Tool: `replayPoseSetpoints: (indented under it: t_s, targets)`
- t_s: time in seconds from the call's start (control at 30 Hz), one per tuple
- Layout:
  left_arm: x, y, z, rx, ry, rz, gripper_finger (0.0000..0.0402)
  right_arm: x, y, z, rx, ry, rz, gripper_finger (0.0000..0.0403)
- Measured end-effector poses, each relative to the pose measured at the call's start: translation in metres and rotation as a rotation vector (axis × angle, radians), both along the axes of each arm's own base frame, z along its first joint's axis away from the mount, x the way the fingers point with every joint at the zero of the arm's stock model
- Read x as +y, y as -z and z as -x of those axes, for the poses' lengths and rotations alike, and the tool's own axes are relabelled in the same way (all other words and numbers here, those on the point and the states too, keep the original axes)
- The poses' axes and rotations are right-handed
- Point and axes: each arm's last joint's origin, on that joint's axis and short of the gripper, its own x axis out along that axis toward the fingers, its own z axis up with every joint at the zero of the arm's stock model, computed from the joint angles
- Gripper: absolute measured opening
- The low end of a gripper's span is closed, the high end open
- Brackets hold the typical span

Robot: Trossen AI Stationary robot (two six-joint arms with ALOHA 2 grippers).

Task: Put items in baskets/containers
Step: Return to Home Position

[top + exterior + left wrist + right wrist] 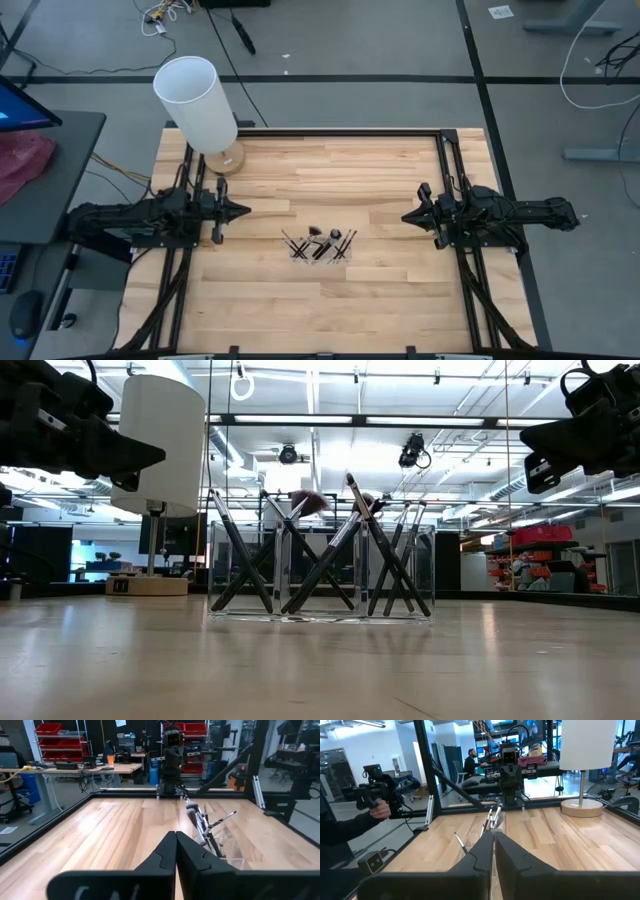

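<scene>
Since the brushes [320, 243] lean crossed inside the clear holder [425, 572] at the middle of the counter [380, 300], the likeliest upset is a nudge tipping that light holder; the left claw [243, 211] and right claw [405, 216] sit pressed together, empty, well apart on either side

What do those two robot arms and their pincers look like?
Both the left arm and right arm are black, chunky, jointed segments. The left gripper and right gripper each end in two black, wedge-shaped fingers tapering to a point.
</scene>
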Motion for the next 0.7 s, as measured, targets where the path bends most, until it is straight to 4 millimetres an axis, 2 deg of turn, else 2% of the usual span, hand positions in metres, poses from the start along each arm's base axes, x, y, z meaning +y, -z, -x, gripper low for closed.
replayPoseSetpoints:
  t_s: [0.7]
  targets:
    - [0.0009,-0.0036,-0.0001,-0.042,-0.029,0.035,0.0012,0.0000,0.0000,0.0000,0.000,0.000,0.000,0.0025]
